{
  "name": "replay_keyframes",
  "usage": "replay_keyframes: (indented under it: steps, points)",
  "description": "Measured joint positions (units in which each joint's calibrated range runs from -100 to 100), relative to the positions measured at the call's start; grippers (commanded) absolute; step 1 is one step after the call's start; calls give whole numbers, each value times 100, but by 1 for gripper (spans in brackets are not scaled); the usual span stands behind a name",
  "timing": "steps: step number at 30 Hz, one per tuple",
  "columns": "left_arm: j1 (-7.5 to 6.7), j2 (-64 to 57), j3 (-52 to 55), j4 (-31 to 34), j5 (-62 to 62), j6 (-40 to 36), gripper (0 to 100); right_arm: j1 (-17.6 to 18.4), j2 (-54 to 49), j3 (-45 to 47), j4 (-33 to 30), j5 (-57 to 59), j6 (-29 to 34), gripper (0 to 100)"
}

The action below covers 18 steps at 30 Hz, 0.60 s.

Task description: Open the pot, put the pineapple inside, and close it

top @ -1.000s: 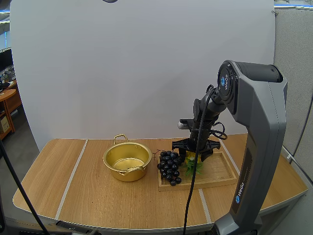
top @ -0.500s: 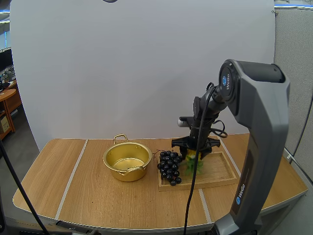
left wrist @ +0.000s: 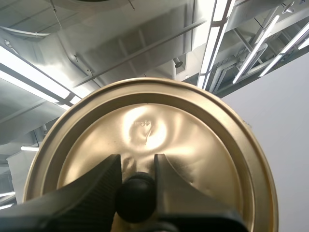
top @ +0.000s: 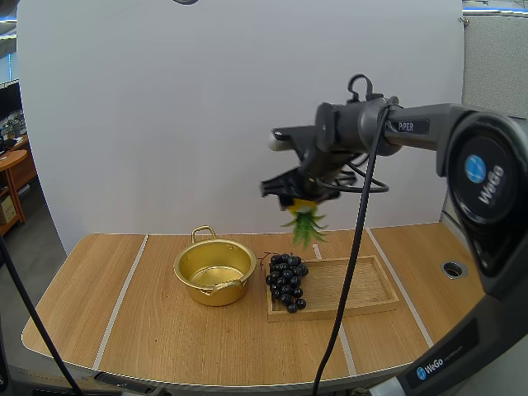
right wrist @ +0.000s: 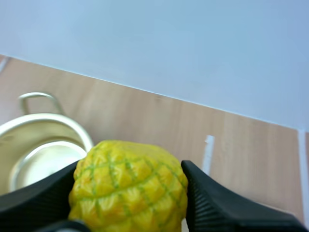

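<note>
My right gripper (top: 295, 195) hangs high over the table, shut on a yellow pineapple (top: 302, 206) whose green leaves point down above the grapes. Up close, the pineapple (right wrist: 128, 184) is pinched between the black fingers (right wrist: 217, 208), with the pot (right wrist: 34, 145) beyond it. The open gold pot (top: 214, 270) stands on the table left of the wooden tray (top: 351, 289). My left gripper (left wrist: 136, 191) is shut on the black knob (left wrist: 135, 195) of the gold lid (left wrist: 154, 145), held up with its top side facing the camera.
A bunch of dark grapes (top: 286, 280) lies at the left end of the wooden tray, partly over its edge. The table (top: 124, 313) has bare wood left of and in front of the pot.
My right gripper has lifted the pineapple off the tray, rising high and shifting left toward the pot. The pot, the grapes and the tray have stayed put.
</note>
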Motion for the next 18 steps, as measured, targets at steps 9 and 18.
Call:
replay_keyframes:
  steps: [9, 18]
  points:
    - [0, 0, 0, 0, -33, 0, 0, 807, 62, -505, -130, -51, -9, 0]
    - [0, 0, 0, 0, -51, 0, 0, 1208, 911, -891, -183, -32, -9, 0]
